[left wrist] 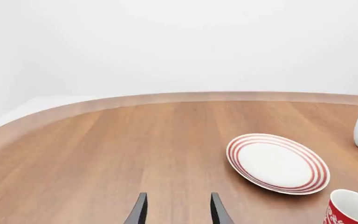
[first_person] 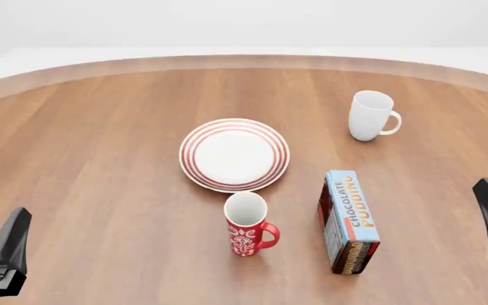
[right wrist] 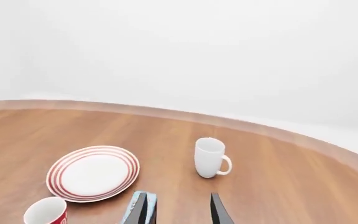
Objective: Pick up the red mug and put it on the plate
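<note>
Red mug (first_person: 248,223) upright at lower centre of front view, just below the plate (first_person: 234,154), well apart from both claws. Left gripper (left wrist: 177,210) and right gripper (right wrist: 177,209) fingers spread, holding nothing.

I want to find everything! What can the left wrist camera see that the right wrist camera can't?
Only the left wrist view shows the left gripper, open with nothing in it. Only the right wrist view shows the right gripper, also open, a bit of the pudding box, and the white mug's handle. Both show the plate, the red mug, the white mug and the wooden table.
</note>
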Controlling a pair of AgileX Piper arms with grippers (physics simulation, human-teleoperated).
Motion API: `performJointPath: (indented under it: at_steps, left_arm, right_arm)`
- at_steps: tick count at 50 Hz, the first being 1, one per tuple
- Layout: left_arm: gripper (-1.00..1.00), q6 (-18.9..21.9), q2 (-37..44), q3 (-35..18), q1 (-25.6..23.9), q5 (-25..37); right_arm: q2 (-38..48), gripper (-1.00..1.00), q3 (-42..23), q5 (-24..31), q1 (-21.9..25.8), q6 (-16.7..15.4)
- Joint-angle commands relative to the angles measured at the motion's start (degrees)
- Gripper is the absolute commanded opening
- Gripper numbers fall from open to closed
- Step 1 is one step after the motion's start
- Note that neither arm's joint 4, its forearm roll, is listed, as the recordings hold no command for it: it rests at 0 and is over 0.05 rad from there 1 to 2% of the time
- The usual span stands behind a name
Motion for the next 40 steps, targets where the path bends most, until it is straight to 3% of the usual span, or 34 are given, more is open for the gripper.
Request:
performJointPath:
  at_steps: [1,21,34,36,38,40]
  left_arm:
    - [1.0,0.0,0.0,0.0,0.0,0.0]
    - [1.0,0.0,0.0,0.0,0.0,0.0]
    - [1.0,0.0,0.0,0.0,0.0,0.0]
    - [1.0,0.0,0.0,0.0,0.0,0.0]
    - [1.0,0.0,0.0,0.0,0.0,0.0]
    - [1.0,0.0,0.0,0.0,0.0,0.0]
  right_arm:
    - [5.4,1.0,-6.7,3.0,6.3,-3.2]
    - [18.6,1.0,-19.5,10.7,19.0,-9.6]
    - [24.7,1.0,-24.9,15.0,23.3,-9.0]
    - [25.3,1.0,-26.9,16.7,24.2,-6.1]
    - [25.7,1.0,-28.3,17.9,24.0,-6.3]
    - [26.5,1.0,-30.2,19.6,24.7,-4.5]
